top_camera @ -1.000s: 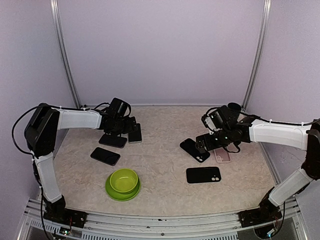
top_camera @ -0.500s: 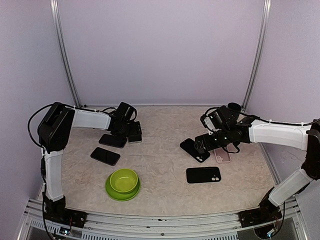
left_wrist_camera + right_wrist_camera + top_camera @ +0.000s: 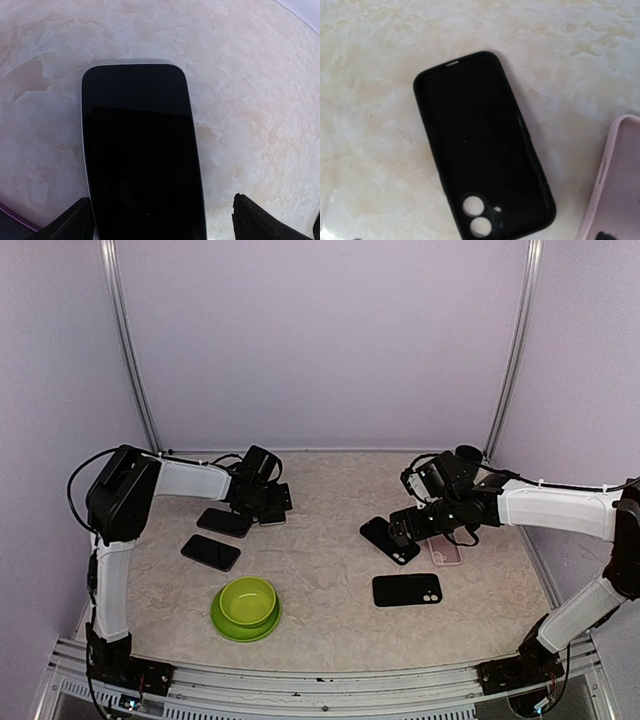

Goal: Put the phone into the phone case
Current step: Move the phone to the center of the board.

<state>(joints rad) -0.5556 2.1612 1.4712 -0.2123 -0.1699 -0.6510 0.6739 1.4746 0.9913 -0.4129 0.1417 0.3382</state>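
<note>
Left pincer [image 3: 165,220] spread wide astride the phone [image 3: 140,150] lying flat on the desk [image 3: 250,75], right pincer [image 3: 408,527] apart over the empty case [image 3: 480,145]; I fear the left slipping off the phone's thin edges and shoving it away.

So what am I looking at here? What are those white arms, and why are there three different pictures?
Those are two robot arms bolted to a table, each ending in a two-finger gripper. The wide picture comes from a fixed camera above and behind them; the other two come from a camera on each wrist. The left gripper hovers open over a phone with a dark screen, a finger on either side. The right gripper, also open, hangs above an empty black case, beside a pink case. Also on the table: a green bowl, a second black case, a far dark slab and a near dark slab. Nothing is held.
</note>
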